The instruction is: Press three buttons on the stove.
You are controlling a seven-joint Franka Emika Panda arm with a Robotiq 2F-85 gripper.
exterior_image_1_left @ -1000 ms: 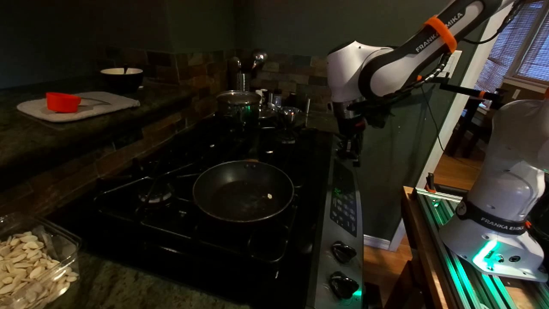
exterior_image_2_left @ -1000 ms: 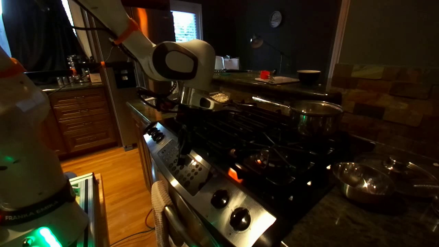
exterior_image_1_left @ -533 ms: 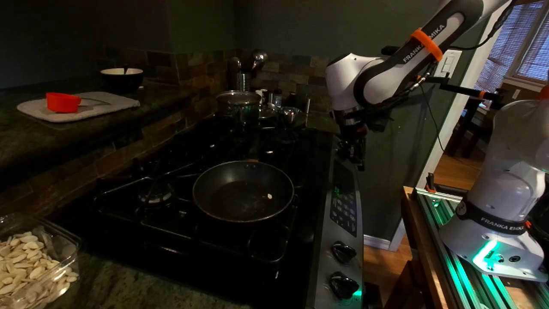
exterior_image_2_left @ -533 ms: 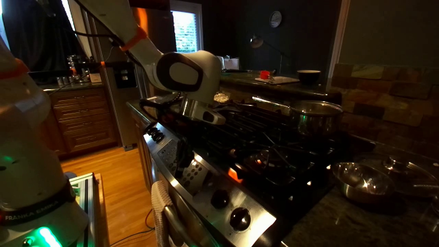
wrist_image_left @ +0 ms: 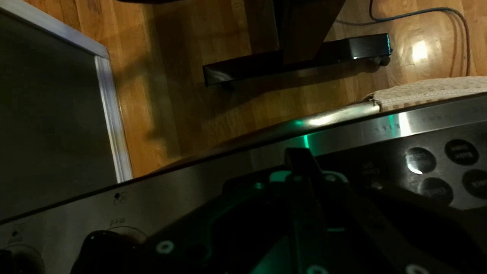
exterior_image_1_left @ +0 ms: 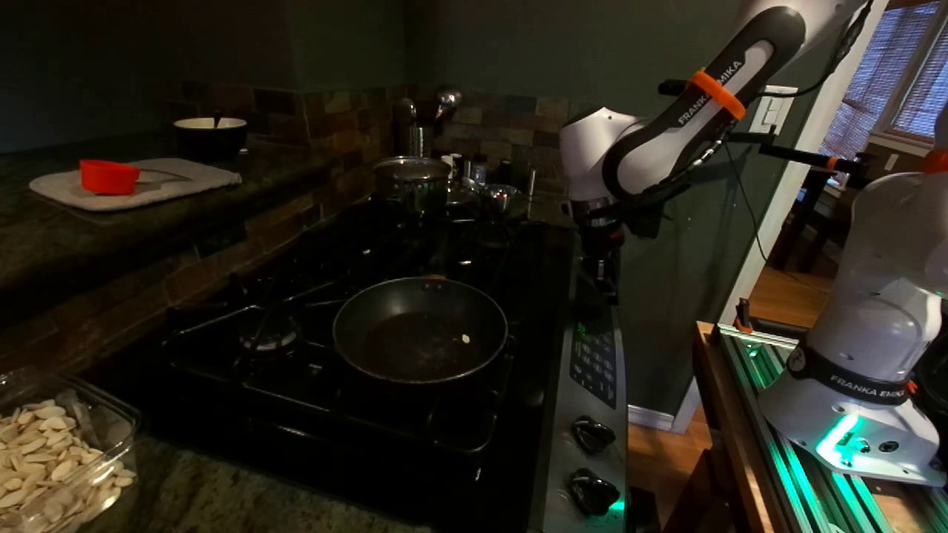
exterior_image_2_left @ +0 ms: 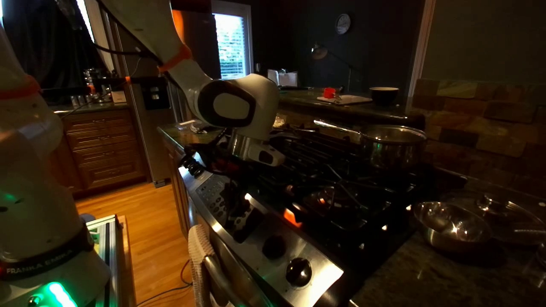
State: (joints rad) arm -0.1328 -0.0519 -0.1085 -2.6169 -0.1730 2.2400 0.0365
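Note:
The stove is a black cooktop with dark grates; it also shows in an exterior view. Its grey control strip carries rows of small buttons, also seen in an exterior view and at the right of the wrist view. My gripper is shut and holds nothing. In both exterior views my gripper points down over the button panel's end beside the round knobs. It hides part of the panel. I cannot tell whether the fingertips touch it.
A frying pan sits on the grates. A pot stands at the back, and a metal bowl on the counter. A towel hangs on the oven handle. A seed container stands beside the stove.
The arm has come down and forward. My gripper has moved lower, along the control strip toward the knobs at the panel's end. The stove and pans have not moved.

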